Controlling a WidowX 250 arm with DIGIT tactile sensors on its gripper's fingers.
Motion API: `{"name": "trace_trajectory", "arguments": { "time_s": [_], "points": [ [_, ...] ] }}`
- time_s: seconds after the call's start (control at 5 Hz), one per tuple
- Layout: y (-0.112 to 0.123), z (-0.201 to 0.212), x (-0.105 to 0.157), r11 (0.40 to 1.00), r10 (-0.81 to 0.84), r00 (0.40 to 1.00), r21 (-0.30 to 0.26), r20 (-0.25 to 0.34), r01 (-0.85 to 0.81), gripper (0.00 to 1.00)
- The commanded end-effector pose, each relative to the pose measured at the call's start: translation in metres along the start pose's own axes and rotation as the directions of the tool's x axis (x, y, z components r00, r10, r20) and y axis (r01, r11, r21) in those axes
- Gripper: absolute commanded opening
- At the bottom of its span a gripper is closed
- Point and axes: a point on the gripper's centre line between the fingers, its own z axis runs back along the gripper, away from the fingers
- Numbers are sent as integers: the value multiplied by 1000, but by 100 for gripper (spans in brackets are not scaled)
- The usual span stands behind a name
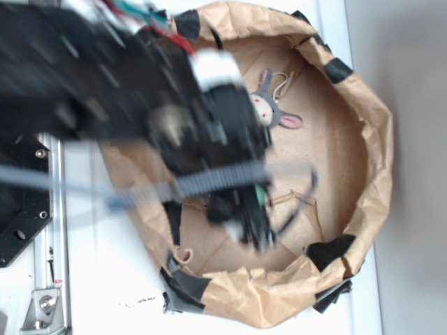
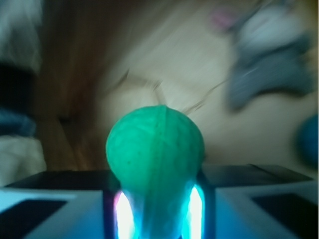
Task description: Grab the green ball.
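Between the two pale pads [image 2: 60, 209] of the robot's black hand [image 2: 158, 211] sits the small mint-green ball with a finely dimpled surface [image 2: 155, 154], its lower part sunk into the narrow gap and lit from below by a bright glow. The jaws stand nearly together, pressed against the ball on both sides, so the hand has hold of it. From outside, only a sliver of green [image 1: 260, 195] shows at the tip of the blurred black arm [image 1: 140, 91].

Around the ball lies the brown crumpled-paper bowl with black tape patches on its rim [image 1: 377, 139], standing on the white bench [image 1: 105, 279]; the hand and ball are over its floor, toward the arm's side. Beyond the ball, across the bowl's floor, lies a small grey soft-toy rabbit with pink ears [image 1: 269, 105]. To the ball's right in the wrist view, a teal-blue ball [image 2: 309, 139] shows at the edge, well apart.

My judgement: the grab itself looks done, and the blur suggests the arm is moving. What remains is to keep the squeeze steady and carry the ball clear of the bowl's floor without letting it roll out.
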Motion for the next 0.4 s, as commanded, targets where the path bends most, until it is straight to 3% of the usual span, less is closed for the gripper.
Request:
{"name": "trace_trajectory", "arguments": {
  "time_s": [0.0,0.2],
  "points": [
    [-10,74,27,910,-394,915,176,86,375,0],
    [-15,73,38,820,-560,825,192,72,539,0]
  ]
}}
